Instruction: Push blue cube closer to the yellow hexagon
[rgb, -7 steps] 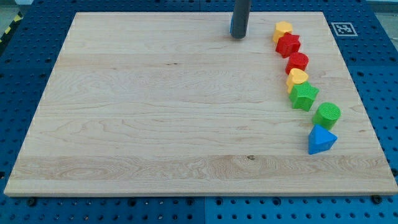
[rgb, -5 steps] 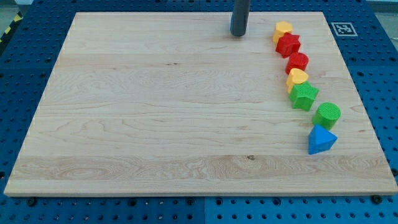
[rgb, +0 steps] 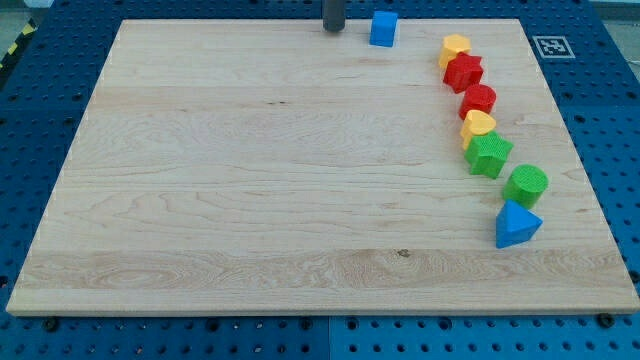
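Note:
The blue cube (rgb: 382, 29) sits near the board's top edge, right of centre. The yellow hexagon (rgb: 455, 47) lies to its right at the top of a curved line of blocks, a gap between them. My tip (rgb: 333, 29) is at the top edge, just left of the blue cube and apart from it.
Below the yellow hexagon runs a line: a red star-like block (rgb: 464, 72), a red block (rgb: 479, 99), a yellow heart-like block (rgb: 478, 124), a green star-like block (rgb: 488, 154), a green cylinder (rgb: 526, 184), a blue pointed block (rgb: 516, 224). A marker tag (rgb: 549, 46) sits at the top right corner.
My rod has moved left along the top edge, uncovering the blue cube that it hid before. The other blocks have not moved.

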